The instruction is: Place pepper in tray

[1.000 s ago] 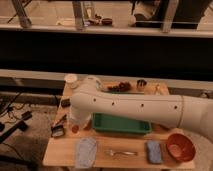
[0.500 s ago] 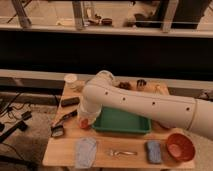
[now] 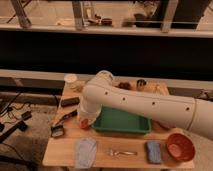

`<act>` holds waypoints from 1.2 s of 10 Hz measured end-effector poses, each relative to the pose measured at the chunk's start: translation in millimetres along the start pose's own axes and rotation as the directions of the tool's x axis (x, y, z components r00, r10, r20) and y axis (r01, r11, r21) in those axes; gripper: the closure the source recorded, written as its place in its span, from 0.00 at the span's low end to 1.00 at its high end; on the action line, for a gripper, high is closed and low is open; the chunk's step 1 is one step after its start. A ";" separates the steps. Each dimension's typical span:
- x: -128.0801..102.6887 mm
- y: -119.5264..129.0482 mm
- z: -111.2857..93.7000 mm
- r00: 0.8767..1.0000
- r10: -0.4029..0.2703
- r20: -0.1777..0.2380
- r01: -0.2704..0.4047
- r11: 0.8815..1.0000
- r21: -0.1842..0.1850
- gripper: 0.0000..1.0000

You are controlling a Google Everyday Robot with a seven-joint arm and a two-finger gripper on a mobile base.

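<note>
Arm swung right; claw [image 3: 86, 121] obscured by tray [image 3: 121, 121]

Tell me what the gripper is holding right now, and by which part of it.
It cannot be told: the gripper hangs at the green tray's left edge with something orange-red at its tip, possibly the pepper, but the hold is hidden.

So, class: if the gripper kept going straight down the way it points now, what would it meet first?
Probably the table, just left of the tray. The gripper hangs beside the tray's left rim with something orange-red, likely the pepper, at its tip; depth is unclear.
</note>
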State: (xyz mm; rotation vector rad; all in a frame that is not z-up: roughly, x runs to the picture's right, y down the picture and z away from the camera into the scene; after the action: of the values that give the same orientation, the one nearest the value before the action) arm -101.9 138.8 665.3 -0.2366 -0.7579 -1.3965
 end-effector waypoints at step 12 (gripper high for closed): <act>56.6 140.6 4.4 0.953 0.267 -0.141 -0.279 0.957 -0.079 0.80</act>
State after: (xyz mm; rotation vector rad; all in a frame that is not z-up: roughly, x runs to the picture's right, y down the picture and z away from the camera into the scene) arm 28.1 123.6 741.9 -0.3129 -0.5278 -1.1737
